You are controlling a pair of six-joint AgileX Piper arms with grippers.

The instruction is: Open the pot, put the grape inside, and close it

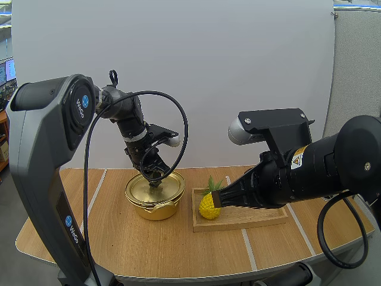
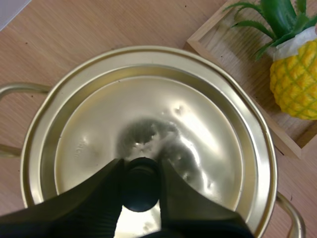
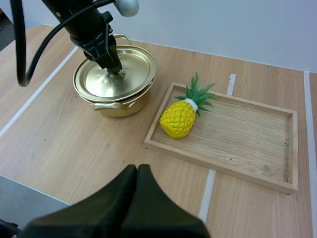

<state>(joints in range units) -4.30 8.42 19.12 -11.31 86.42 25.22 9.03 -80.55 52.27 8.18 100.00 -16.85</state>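
Left wrist view: left gripper (image 2: 141, 176) clamped on the knob (image 2: 141, 192) of the lid (image 2: 198, 129), seated on the pot (image 1: 156, 210), lower centre in the high view. Step in hand: closing. Next: release the knob and draw back. Right gripper (image 3: 137, 171) closed, empty. Fruit, a pineapple (image 1: 209, 206), lies in the tray (image 1: 238, 224) right of the pot

Shows right gripper (image 3: 137, 169), fingers (image 3: 116, 198) pressed into one dark wedge, above the bench (image 3: 74, 144). Farther off, finds a gold pot (image 3: 119, 105), lid (image 3: 106, 79) on, left gripper (image 3: 115, 67) seemingly at its knob; just beside, a wooden tray (image 3: 237, 129) holding a pineapple (image 3: 179, 119).
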